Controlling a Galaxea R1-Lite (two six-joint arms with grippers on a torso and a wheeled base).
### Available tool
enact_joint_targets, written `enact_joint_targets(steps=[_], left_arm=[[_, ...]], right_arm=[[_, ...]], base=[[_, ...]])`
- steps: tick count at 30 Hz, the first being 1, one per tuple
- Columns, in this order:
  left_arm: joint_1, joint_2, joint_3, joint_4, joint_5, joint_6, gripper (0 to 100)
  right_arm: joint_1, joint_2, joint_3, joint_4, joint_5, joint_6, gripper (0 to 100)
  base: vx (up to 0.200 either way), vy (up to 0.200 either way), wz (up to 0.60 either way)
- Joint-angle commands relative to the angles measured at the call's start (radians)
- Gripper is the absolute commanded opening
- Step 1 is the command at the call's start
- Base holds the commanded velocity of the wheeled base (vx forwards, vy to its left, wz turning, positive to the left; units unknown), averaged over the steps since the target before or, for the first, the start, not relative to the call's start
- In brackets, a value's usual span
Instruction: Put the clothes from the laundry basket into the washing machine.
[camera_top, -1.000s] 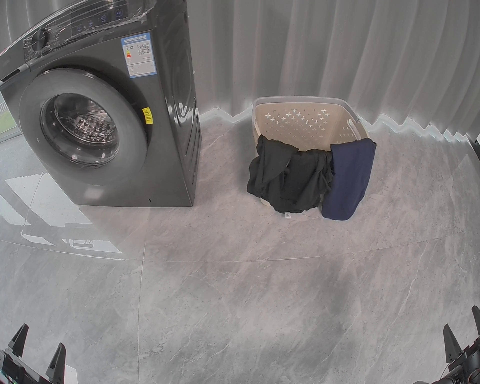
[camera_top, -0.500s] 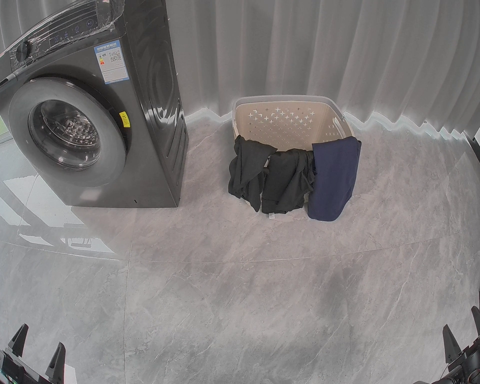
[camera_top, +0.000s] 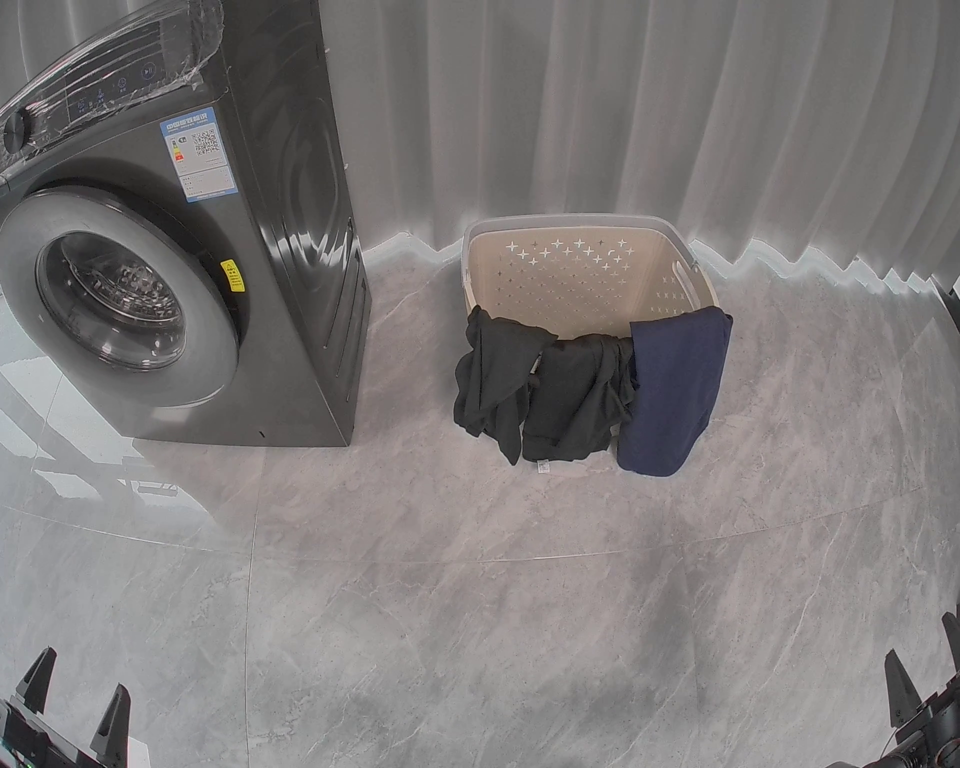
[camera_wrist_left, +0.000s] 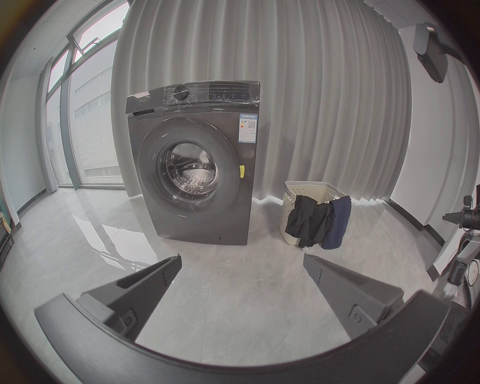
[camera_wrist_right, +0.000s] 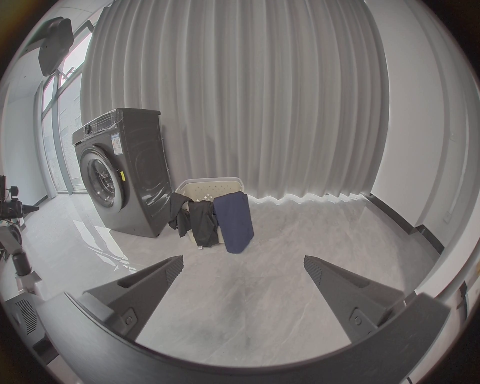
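At the lower left corner of the head view we list the left gripper (camera_top: 80, 690), jaws spread wide and holding nothing. At the lower right corner is the right gripper (camera_top: 922, 640), likewise spread and empty. Both hang low over bare grey floor (camera_top: 500, 620), well apart from the work. Upper centre: the laundry basket (camera_top: 580, 225), cream and perforated, with black garments (camera_top: 545, 390) and one navy garment (camera_top: 675, 385) draped over its near rim and hanging toward the floor. Upper left: the washing machine (camera_top: 290, 250), its round door (camera_top: 110, 300) apparently closed. Behind both is a pale curtain (camera_top: 650, 110). Change noted: over the last second the whole view has swung, the machine sliding toward the left edge and the basket settling lower in the frame, so our camera moved, not the items. We judge this an approach on the basket. No garment is lifted yet, and the door will likely need opening.
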Motion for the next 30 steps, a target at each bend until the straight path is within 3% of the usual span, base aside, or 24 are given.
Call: enact_joint_targets(steps=[1, 7, 19, 22, 30], left_arm=[[0.0, -0.018, 0.016, 0.0, -0.001, 0.0, 100], [0.0, -0.016, 0.016, 0.0, 0.001, 0.0, 100], [0.0, -0.018, 0.016, 0.0, 0.001, 0.0, 100], [0.0, -0.018, 0.016, 0.0, 0.001, 0.0, 100], [0.0, -0.018, 0.016, 0.0, 0.001, 0.0, 100]], right_arm=[[0.0, -0.016, 0.018, 0.0, 0.001, 0.0, 100], [0.0, -0.016, 0.018, 0.0, 0.001, 0.0, 100], [0.0, -0.016, 0.018, 0.0, 0.001, 0.0, 100], [0.0, -0.016, 0.018, -0.001, 0.001, 0.0, 100], [0.0, -0.016, 0.018, 0.0, 0.001, 0.0, 100]], base=[[0.0, 0.0, 0.0], [0.0, 0.0, 0.0], [0.2, 0.0, 0.0], [0.0, 0.0, 0.0], [0.0, -0.2, 0.0]])
